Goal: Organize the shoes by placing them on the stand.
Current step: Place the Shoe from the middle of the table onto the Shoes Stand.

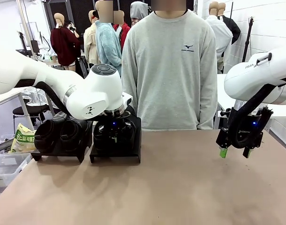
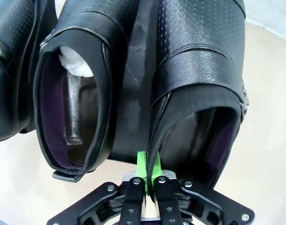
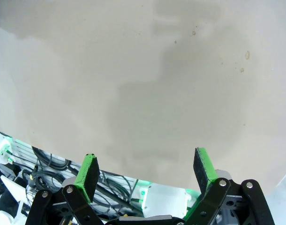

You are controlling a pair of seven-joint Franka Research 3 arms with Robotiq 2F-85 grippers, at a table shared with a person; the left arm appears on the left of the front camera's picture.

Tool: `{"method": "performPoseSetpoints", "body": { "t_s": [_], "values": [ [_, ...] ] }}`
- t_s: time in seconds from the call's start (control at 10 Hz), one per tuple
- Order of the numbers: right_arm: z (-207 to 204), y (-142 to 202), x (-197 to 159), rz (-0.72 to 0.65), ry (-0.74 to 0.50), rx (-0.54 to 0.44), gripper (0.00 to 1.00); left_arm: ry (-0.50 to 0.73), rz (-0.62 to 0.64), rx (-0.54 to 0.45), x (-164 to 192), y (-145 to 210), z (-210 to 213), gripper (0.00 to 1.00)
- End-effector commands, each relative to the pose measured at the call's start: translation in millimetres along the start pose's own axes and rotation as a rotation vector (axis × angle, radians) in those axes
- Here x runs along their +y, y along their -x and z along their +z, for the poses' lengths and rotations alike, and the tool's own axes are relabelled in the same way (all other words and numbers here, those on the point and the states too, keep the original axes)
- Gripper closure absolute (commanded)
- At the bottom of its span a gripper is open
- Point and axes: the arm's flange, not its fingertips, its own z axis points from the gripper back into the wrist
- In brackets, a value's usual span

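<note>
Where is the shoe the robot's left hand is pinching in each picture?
Front view: the shoe sits left of centre on the right-hand stand.
Left wrist view: right side, collar pinched by the left hand.
Right wrist view: bare table.
Shared landmark: the tabletop.

You are looking across a smooth light-brown tabletop [image 1: 180, 187] toward a person in a pale grey sweatshirt [image 1: 170, 70] at its far edge, with a white wall [image 1: 269, 28] behind on the right, a clear plastic bin [image 1: 4, 168] at the left, and even indoor light throughout.
</note>
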Motion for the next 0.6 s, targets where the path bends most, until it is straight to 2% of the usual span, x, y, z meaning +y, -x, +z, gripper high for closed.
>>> {"method": "performPoseSetpoints", "body": {
  "t_s": [0.0, 0.1, 0.5],
  "values": [
    [1.6, -0.7, 0.3, 0.007, 0.002, 0.000, 0.00, 0.015, 0.031, -0.013, -3.8, -2.6, 1.3, 1.00],
    [1.6, -0.7, 0.3, 0.007, 0.002, 0.000, 0.00, 0.015, 0.035, -0.009, -3.9, -2.6, 1.2, 0.89],
    [1.6, -0.7, 0.3, 0.007, 0.002, 0.000, 0.00, 0.014, 0.036, -0.024, -3.6, -3.5, 1.7, 0.12]
  ]
}}
